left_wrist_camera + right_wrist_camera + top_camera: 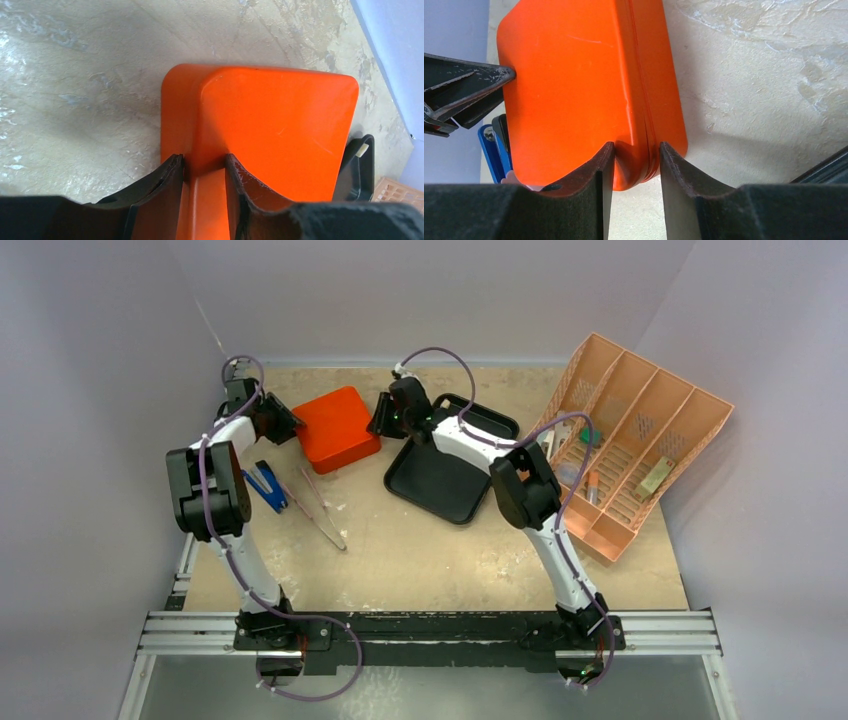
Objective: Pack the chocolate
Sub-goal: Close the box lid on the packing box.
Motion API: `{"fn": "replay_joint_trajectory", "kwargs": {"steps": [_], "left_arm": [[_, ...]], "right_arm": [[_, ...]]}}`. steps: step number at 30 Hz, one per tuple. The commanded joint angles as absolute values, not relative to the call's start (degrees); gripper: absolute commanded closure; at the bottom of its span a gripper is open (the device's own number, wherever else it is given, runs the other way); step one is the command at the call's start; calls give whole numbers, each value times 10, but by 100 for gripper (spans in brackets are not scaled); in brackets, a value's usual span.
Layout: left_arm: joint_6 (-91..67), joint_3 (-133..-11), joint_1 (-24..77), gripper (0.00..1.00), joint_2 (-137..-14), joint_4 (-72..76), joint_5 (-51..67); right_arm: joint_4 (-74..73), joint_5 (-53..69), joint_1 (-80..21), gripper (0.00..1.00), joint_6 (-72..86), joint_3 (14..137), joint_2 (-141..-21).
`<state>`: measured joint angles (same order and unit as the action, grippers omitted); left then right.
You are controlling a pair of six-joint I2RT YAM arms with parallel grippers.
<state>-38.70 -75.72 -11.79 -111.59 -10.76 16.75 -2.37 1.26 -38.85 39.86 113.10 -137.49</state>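
Chocolate: no piece in view, presumably inside the shut orange box [337, 428] at 11 o'clock on the table [420, 560], left gripper [204, 157] part open at its 9 o'clock edge, right gripper [637, 146] closing at 3 o'clock; lid-closing step, next calls for an even grip.

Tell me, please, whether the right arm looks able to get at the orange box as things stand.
Very likely yes: the right gripper straddles a corner of the orange box, not yet clamped on it; the left gripper is at the opposite end.
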Motion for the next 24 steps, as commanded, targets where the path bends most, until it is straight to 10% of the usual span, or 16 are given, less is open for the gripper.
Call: {"fn": "replay_joint_trajectory", "kwargs": {"steps": [1,18,24], "left_arm": [[-404,-776,-105,70,-1148,-124,229],[-383,-862,-101,54,-1099,-196,134],[-416,-854,-97,82,-1079,-129,122]], "right_arm": [[-104,6,-383,64,374,1127,-1396],[-66,41,-384,88,423,1050,-1382],[-57,57,-383,87,421,1061,-1393]]}}
